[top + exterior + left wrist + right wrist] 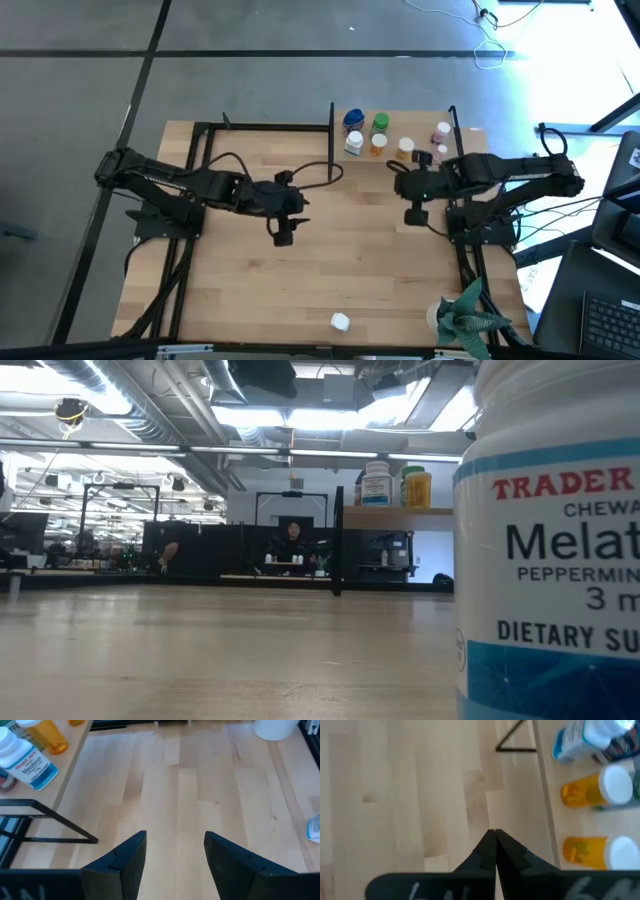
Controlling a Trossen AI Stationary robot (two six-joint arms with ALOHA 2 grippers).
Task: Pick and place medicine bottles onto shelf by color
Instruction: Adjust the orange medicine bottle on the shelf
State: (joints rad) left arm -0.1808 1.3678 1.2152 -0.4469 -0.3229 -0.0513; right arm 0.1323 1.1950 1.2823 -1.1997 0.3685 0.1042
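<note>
The shelf [418, 128] stands at the table's far right, a light wood board between black uprights. Several medicine bottles stand on it: a white one with a white cap [353, 120], a green one [380, 122], orange ones [378, 146] and pink ones [443, 130]. One white bottle [341, 321] stands alone near the front edge and looms large in the low view [550, 560]. My left gripper [283, 238] hangs open over the table's middle. My right gripper [413, 215] is shut and empty, just near of the shelf. The orange bottles [595, 790] show beside it.
A green paper-like plant [470, 320] in a white pot stands at the near right corner. The shelf's black uprights [332, 120] rise at its ends. Bare tabletop [350, 260] lies between the grippers and the lone bottle. A person sits far behind the table [292, 532].
</note>
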